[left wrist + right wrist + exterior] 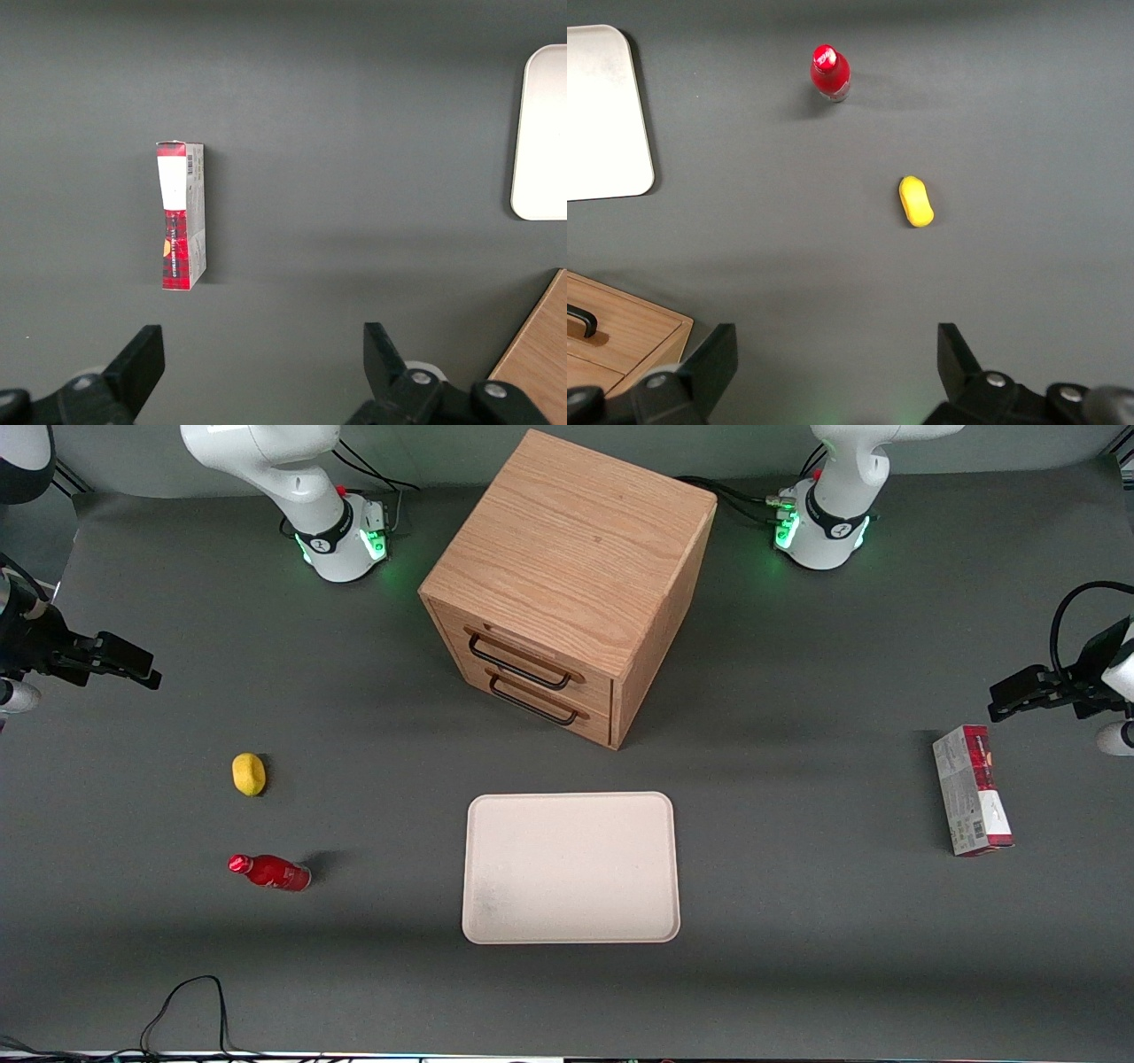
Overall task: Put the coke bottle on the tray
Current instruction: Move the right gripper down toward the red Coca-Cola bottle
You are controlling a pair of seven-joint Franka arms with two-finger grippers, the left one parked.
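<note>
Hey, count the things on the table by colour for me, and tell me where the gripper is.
Red: 2, coke bottle, carton
Yellow: 1, lemon
Cream: 1, tray
Wood: 1, drawer cabinet
Total: 5
Gripper: open, above the table.

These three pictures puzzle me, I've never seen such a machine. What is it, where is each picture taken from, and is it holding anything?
It is a pair of white robot arms bolted to a grey table. One picture looks at them from the front; the other two come from cameras on the arms' wrists, looking down past their black fingers.

The working arm's gripper hangs open above its end of the table and holds nothing.

On the table stand a wooden two-drawer cabinet and, nearer the front camera, a flat cream-white tray. Toward the working arm's end are a small red coke bottle, standing upright, and a yellow lemon-like object. A red-and-grey carton lies toward the parked arm's end.

The bottle is meant to go on the tray; that is not yet done.
</note>
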